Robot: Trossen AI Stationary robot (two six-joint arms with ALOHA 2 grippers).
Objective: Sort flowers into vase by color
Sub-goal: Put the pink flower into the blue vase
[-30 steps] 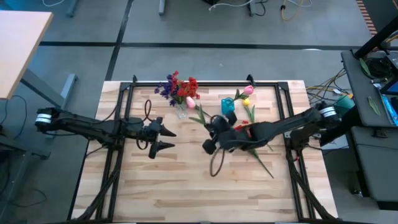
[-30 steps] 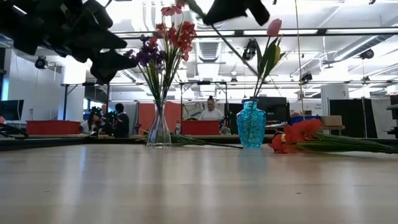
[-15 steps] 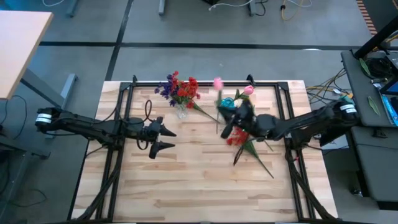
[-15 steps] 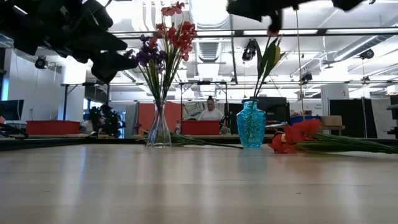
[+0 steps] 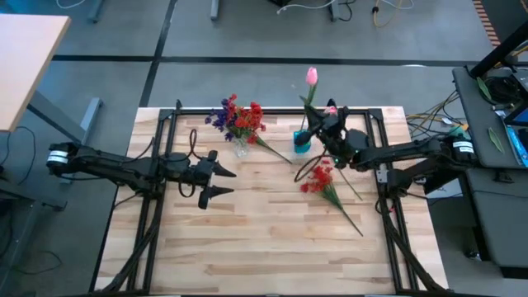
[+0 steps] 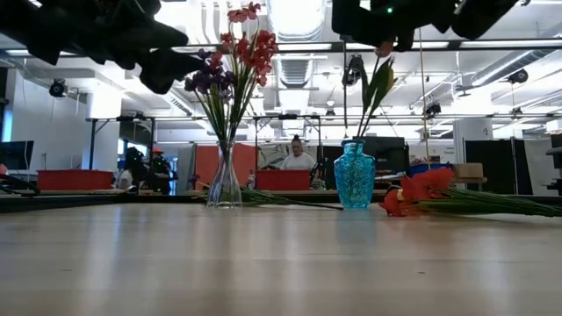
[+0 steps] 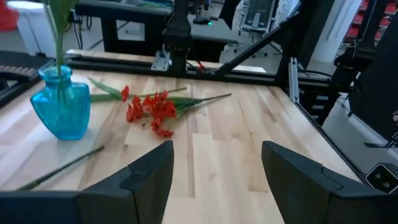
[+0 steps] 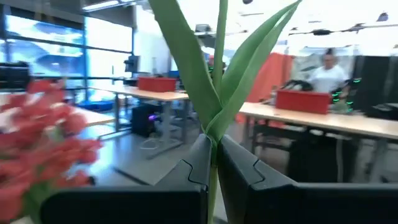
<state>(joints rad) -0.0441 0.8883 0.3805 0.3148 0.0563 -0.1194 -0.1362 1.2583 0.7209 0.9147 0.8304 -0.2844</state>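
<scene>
high: straight down | low: table-level | wrists: forward | shared: blue vase (image 6: pixel 355 176)

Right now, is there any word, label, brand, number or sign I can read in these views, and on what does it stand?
None can be read.
Blue vase: embossed pattern only, no text.
Clear vase: no label.
Left gripper and right gripper, shut on the pink tulip: no readable marking.
Red bins in the room behind: any text too small to read.
</scene>
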